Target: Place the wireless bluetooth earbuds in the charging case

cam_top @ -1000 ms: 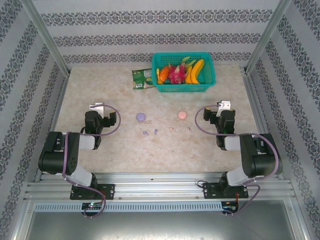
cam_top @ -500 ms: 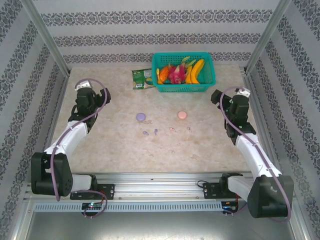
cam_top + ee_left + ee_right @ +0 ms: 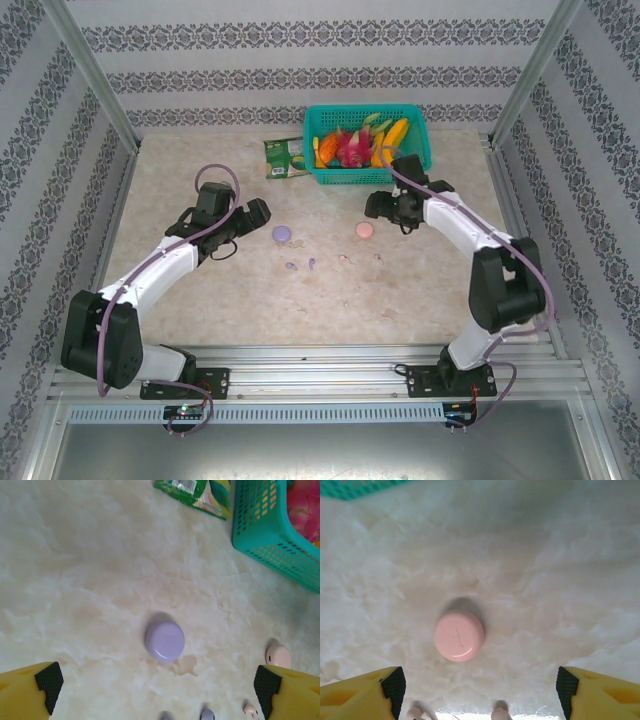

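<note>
- I'm seeing the lavender earbuds point(image 3: 291, 266) lying loose on the desk point(image 3: 200, 300), a pair of tiny bits just on the near side of the lavender charging case point(image 3: 282, 234) and not touching it.
- The pink earbuds point(image 3: 345, 260) are lying the same way, two small bits apart from each other, just nearer the arm bases than the pink charging case point(image 3: 364, 230).
- Both cases are sitting flat near the middle of the desk, well apart from each other, each showing a smooth round top.
- The left jaws are standing wide open with nothing between them. In the left wrist view, the lavender charging case point(image 3: 165, 641) is sitting ahead of the pads point(image 3: 49, 680), untouched.
- In that view, two lavender earbuds point(image 3: 207, 713) and one pink earbud point(image 3: 250, 709) are showing at the bottom edge, with the pink charging case point(image 3: 278, 656) off to the right.
- The right jaws are also standing open and holding nothing. The pink charging case point(image 3: 459, 635) is lying ahead of the pads point(image 3: 394, 685).
- Two pale bits point(image 3: 415, 712) are peeking in at the bottom edge of the right wrist view, too cropped for me to name surely.
- Farther back, a teal basket point(image 3: 365, 178) is holding bananas and a dragon fruit, and a green packet point(image 3: 285, 157) is lying just beside its left end.
</note>
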{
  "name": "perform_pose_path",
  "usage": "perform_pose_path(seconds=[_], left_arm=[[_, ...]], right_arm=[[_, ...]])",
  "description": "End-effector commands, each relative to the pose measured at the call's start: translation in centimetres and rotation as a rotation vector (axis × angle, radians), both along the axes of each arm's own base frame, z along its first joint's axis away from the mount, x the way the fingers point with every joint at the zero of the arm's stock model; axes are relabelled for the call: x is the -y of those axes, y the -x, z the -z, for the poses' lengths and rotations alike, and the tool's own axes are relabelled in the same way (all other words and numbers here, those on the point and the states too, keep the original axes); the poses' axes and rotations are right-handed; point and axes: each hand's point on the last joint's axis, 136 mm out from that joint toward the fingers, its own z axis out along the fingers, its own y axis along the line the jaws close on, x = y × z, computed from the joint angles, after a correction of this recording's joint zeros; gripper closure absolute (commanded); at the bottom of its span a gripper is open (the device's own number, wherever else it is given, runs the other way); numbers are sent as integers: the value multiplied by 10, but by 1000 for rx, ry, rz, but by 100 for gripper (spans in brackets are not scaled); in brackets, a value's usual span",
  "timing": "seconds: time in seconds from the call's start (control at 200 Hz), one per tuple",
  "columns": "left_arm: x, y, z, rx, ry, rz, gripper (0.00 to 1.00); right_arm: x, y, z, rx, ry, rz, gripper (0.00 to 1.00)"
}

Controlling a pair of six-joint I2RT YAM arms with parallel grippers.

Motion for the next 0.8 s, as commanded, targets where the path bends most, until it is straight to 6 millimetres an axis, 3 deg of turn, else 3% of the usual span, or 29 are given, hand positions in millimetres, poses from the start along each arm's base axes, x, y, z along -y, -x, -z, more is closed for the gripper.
perform_pose_path(seconds=[0.0,0.26,0.794], left_arm=[[14,-2,-9,-6,47,16,0],[28,-3,-8,-8,64,51,0],[43,-2,-3,-18,65,88,0]], right_arm=[[-3,13,14,-104,118,-45,19],[-21,2,38,-153,192,-86,20],[-40,-12,67,-205,220,-178,24]])
